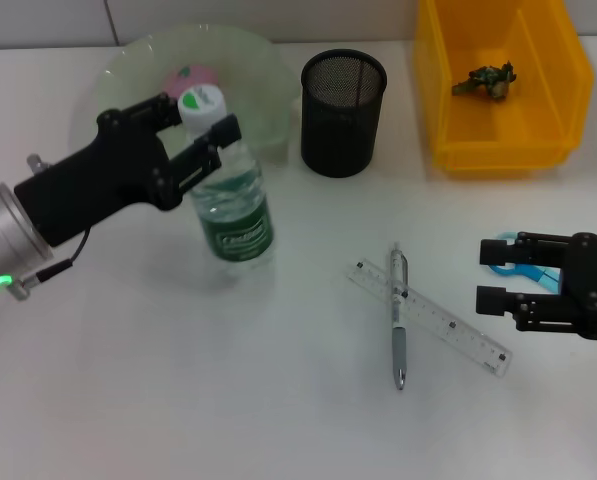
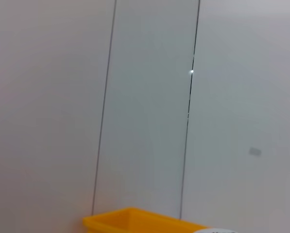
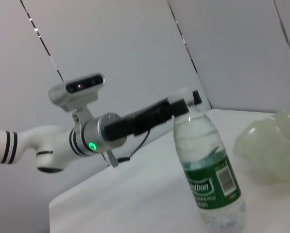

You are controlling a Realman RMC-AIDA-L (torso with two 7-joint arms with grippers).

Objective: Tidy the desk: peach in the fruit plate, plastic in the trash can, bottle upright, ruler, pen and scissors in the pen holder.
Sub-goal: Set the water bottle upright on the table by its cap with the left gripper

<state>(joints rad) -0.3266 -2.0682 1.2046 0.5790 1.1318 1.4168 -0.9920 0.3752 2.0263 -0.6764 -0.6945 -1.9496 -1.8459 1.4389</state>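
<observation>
Head view: a white table point(image 1: 178, 400) holds several things. At the far left stands a pale green fruit plate point(image 1: 263, 85) with a pink peach point(image 1: 190, 76) lying in it. Just in front of the plate a clear water bottle point(image 1: 230, 195) with a green label and white cap stands upright. The left claw point(image 1: 200, 125), black, reaches in from the left at the height of the bottle's neck, its two fingers spread on either side of the cap; whether they touch the bottle cannot be told. To the right of the plate stands a black mesh pen holder point(image 1: 343, 100). Further right is a yellow trash can point(image 1: 503, 80) with a crumpled dark green piece of plastic point(image 1: 486, 80) inside. In the middle of the table a clear ruler point(image 1: 458, 330) lies slantwise, and a grey pen point(image 1: 398, 320) lies across it, touching it. At the right edge the right claw point(image 1: 492, 275) hovers low with its fingers released and apart, and blue scissors point(image 1: 523, 260) lie partly hidden under it.

Left wrist view: mostly a pale panelled wall. At the lower edge the rim of the yellow trash can point(image 2: 135, 218) shows, with a sliver of the bottle's white cap beside it.

Right wrist view: the bottle point(image 3: 208, 165) stands upright on the table, the left claw point(image 3: 186, 104) at its cap, the left arm stretching away behind. The fruit plate's point(image 3: 266, 150) pale green edge shows beside the bottle.
</observation>
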